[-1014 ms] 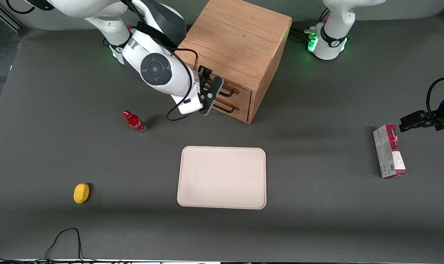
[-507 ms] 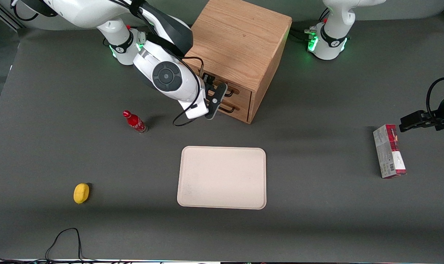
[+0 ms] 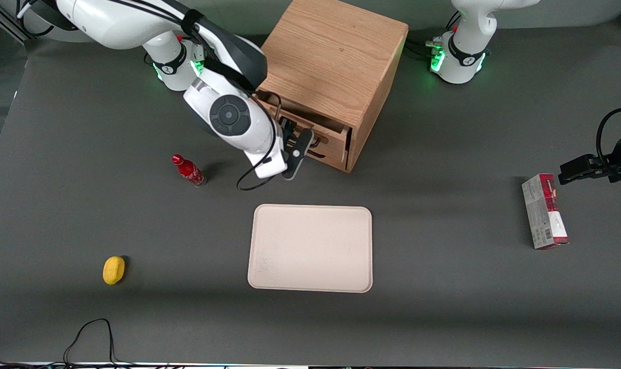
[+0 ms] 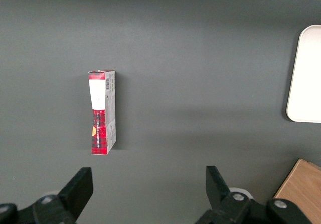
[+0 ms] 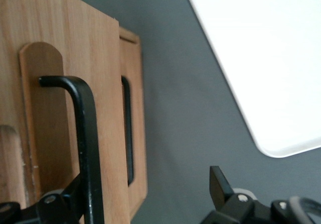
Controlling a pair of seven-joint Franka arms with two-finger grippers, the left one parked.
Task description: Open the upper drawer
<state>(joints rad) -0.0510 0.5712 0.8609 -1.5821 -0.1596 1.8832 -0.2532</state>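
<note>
The right arm's black two-finger gripper (image 3: 296, 146) is at the front of the boxy light-oak wooden cabinet (image 3: 331, 61), and its fingers are spread wide. One black finger (image 5: 60, 204) sits right against the long thin black wire handle (image 5: 85, 148) of the upper drawer (image 3: 310, 130), while the other finger (image 5: 218, 186) hangs over the bare dark grey table (image 3: 443, 287). The upper drawer sticks out a little from the cabinet front, with a thin dark gap showing above it. The lower drawer (image 5: 131, 133) sits flush, just under it. The flat cream tray (image 3: 310, 248) lies nearer the front camera, apart from the cabinet, with open table between. A small red bottle (image 3: 188, 170) stands beside the arm. The arm covers part of the drawer fronts, so the inside of the drawer cannot be seen.
</note>
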